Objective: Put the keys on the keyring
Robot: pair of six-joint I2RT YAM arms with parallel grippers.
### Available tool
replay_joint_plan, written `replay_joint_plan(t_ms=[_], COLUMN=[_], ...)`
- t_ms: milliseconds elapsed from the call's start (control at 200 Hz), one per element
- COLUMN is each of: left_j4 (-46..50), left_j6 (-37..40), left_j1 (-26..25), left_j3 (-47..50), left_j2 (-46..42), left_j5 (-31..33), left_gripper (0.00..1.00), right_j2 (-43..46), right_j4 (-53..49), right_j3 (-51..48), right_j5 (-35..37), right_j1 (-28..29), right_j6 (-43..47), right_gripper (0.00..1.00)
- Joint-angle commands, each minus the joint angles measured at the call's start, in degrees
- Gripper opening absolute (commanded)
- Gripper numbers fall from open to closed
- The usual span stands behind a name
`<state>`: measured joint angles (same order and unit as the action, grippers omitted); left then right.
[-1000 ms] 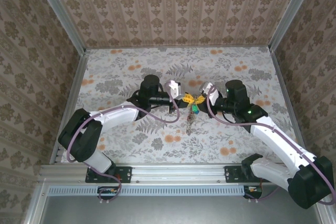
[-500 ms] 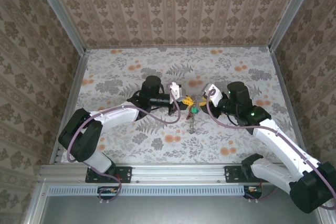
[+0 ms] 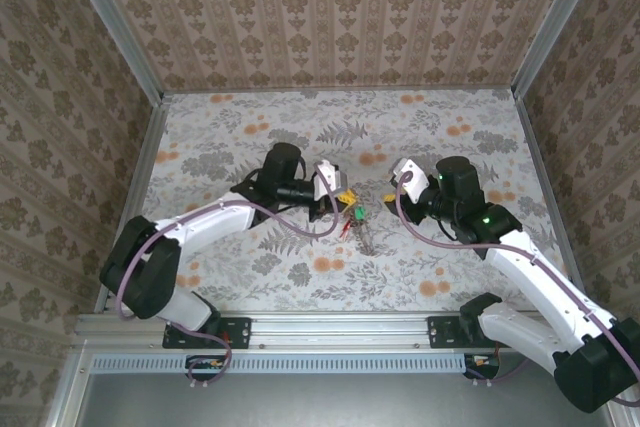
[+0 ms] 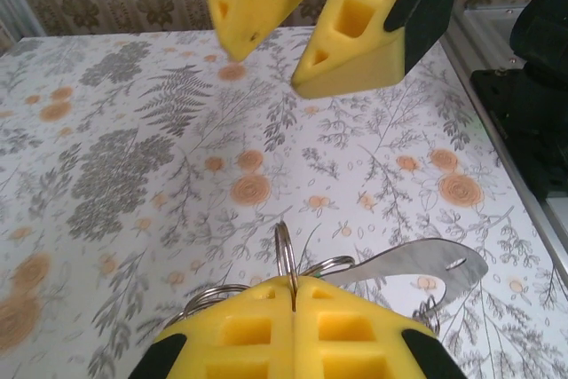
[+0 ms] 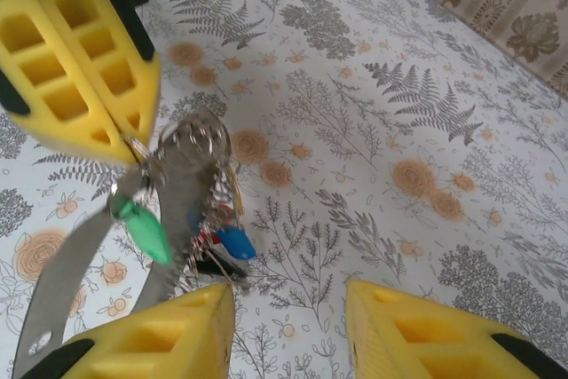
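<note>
Ideally my left gripper [image 4: 293,330], pinched shut on the thin keyring [image 4: 286,253] above the middle of the table [image 3: 220,147], holds dead steady while my right gripper [image 5: 290,303], jaws apart and empty just beside the keys [image 5: 146,230], closes on one plastic head alone. They hang from the ring, long axis running down, tips toward the table.

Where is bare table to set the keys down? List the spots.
Free: the table strip along the back wall, the far corners, and the near strip between the arm bases. Crowded: the centre, where the keys hang from the left gripper facing the right gripper.
</note>
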<state>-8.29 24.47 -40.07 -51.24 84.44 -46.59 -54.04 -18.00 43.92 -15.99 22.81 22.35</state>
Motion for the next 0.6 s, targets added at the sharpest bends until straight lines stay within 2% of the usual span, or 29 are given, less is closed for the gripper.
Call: replay_joint_plan(t_ms=[0, 370, 595], left_j4=[7.3, 30.1, 36.2], left_j6=[5.9, 20.3, 24.0], left_j1=[2.1, 7.3, 7.3], left_j3=[-3.8, -10.8, -14.4], left_j2=[-3.9, -5.4, -2.7], left_j5=[-1.0, -0.1, 0.4], left_gripper=[0.0, 0.0, 0.0], right_j2=[1.5, -0.3, -2.8], right_j4=[0.9, 1.7, 4.3], right_j3=[-0.1, -0.6, -1.2], right_j5=[1.2, -0.3, -8.5], right_j1=[0.1, 0.1, 0.2], right_j6=[-0.5, -2.0, -7.0], right_gripper=[0.4, 0.41, 0.4])
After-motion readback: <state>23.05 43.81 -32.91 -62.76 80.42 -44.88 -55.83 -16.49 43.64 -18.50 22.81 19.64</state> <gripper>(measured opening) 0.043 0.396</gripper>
